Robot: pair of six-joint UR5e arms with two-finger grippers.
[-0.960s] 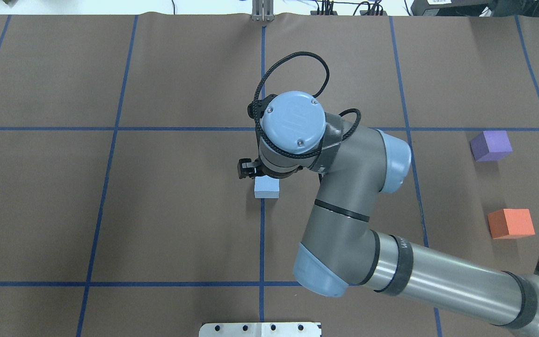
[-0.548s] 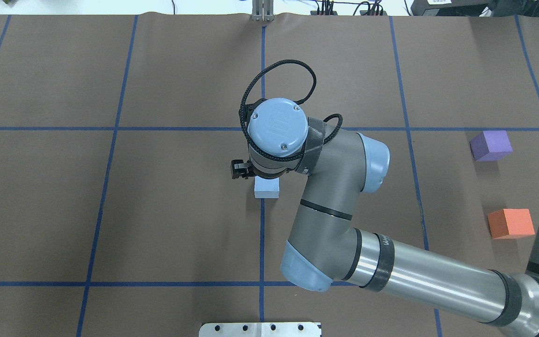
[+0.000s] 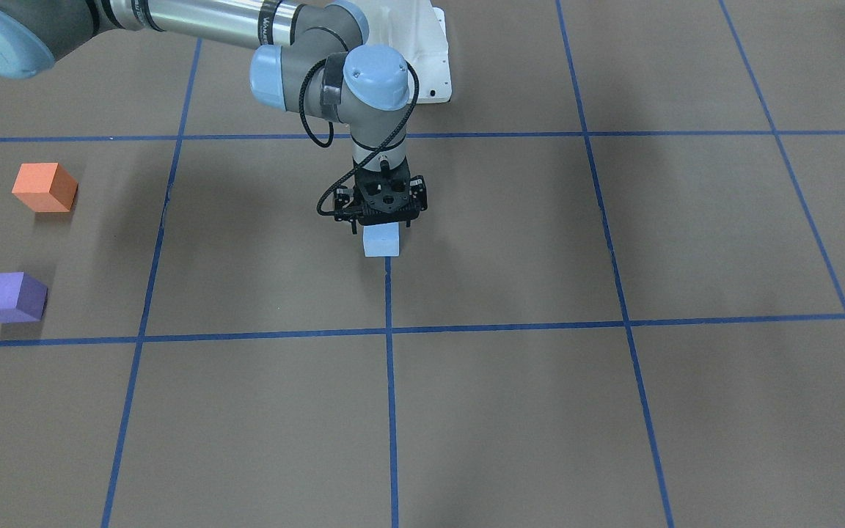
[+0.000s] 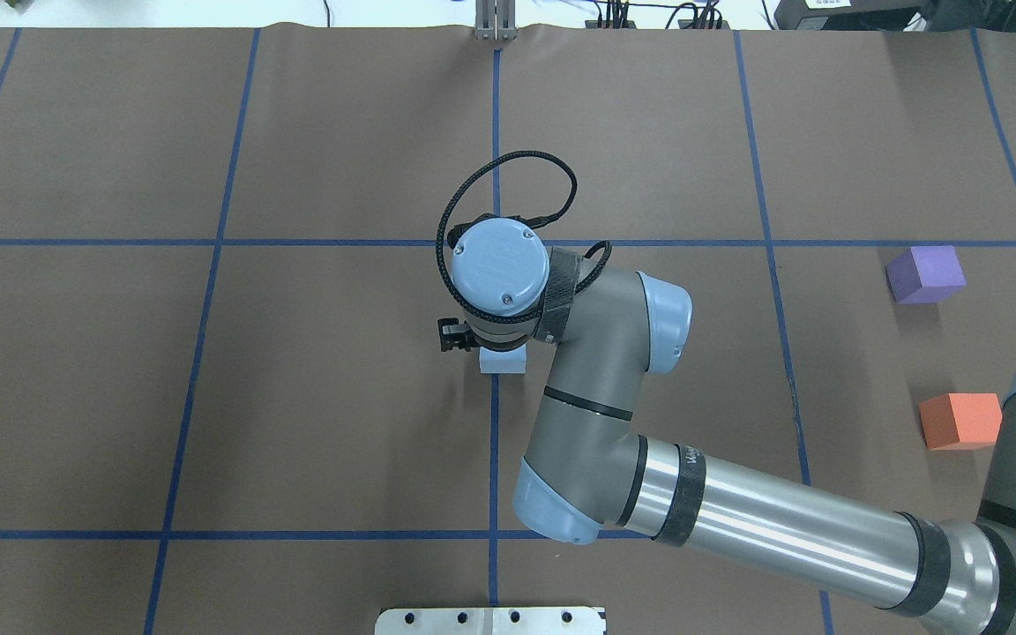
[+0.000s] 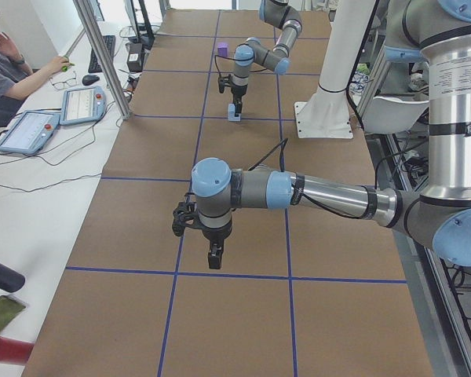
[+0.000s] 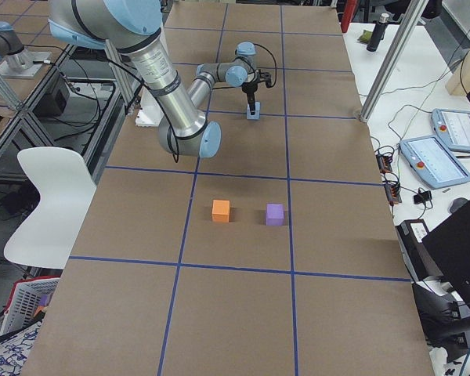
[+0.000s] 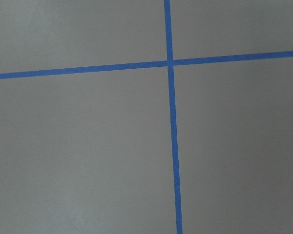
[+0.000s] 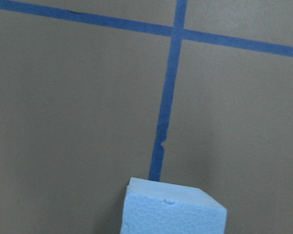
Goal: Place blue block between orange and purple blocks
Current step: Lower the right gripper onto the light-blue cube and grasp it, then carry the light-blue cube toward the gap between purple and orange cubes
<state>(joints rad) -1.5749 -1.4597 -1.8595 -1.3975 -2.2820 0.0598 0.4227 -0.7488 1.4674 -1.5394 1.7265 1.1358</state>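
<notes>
The light blue block (image 3: 381, 240) sits on a blue tape line at the table's middle; it also shows in the overhead view (image 4: 503, 361) and at the bottom of the right wrist view (image 8: 173, 209). My right gripper (image 3: 381, 227) points straight down just above it, its fingers open at the block's top edge. The orange block (image 4: 962, 421) and the purple block (image 4: 925, 274) stand apart at the table's right side, with a gap between them. My left gripper (image 5: 214, 259) hangs over bare table far from the blocks; I cannot tell whether it is open or shut.
Blue tape lines (image 4: 208, 242) grid the brown table. The white robot base (image 3: 433, 66) stands behind the right arm. A metal plate (image 4: 490, 620) lies at the near edge. An operator (image 5: 8, 63) sits beside the table's far side with tablets (image 5: 59, 114).
My right wrist has lowered over the blue block. The three blocks have not moved.
</notes>
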